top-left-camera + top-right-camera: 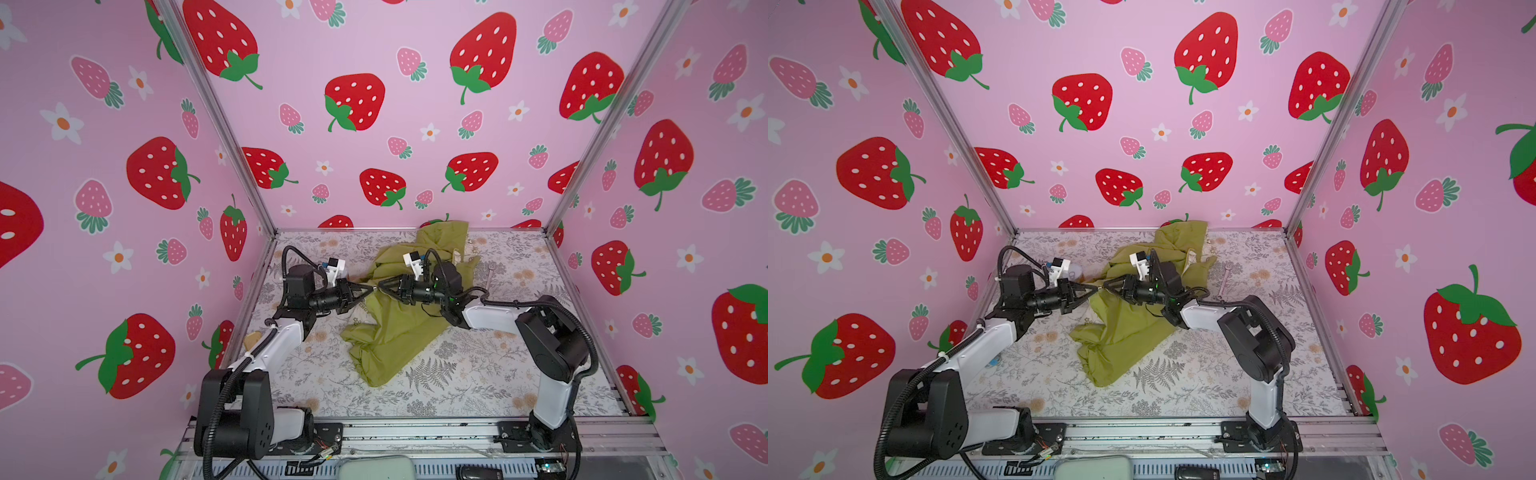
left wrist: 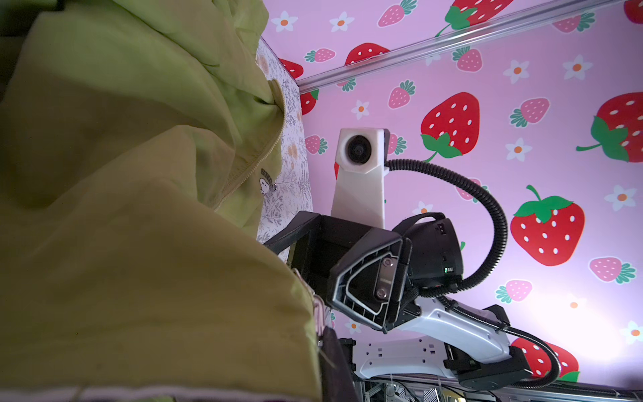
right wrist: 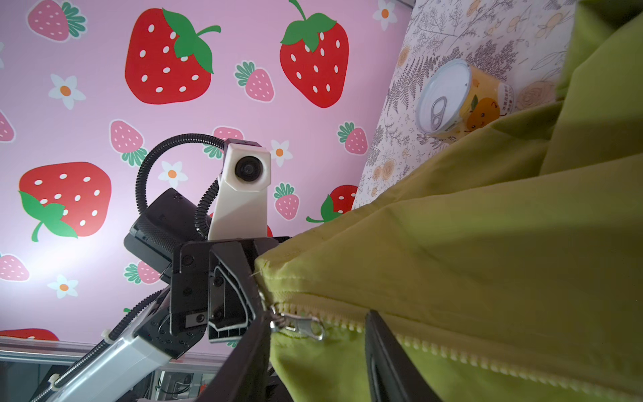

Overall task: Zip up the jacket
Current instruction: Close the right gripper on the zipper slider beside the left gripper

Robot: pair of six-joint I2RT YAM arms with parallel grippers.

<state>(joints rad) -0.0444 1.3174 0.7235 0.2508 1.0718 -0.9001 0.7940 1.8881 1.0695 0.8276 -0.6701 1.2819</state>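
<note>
One jacket (image 1: 395,328), one can (image 3: 459,101), two grippers. The jacket runs lengthwise toward the back wall (image 1: 374,124). There the left gripper (image 1: 371,288) pinches its edge; the right gripper (image 1: 380,287), half-open, straddles its zipper (image 3: 435,344).

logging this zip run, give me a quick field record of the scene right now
jacket: olive green, crumpled mid-table
table: floral-print cover
left gripper: shut on the jacket's hem corner
right gripper: open, fingers either side of the zipper pull
zipper pull: metal, at the hem corner
pull-tab can: orange-fruit label, on the table at the jacket's edge
task state: grippers meet at the corner, zipping not yet done
</note>
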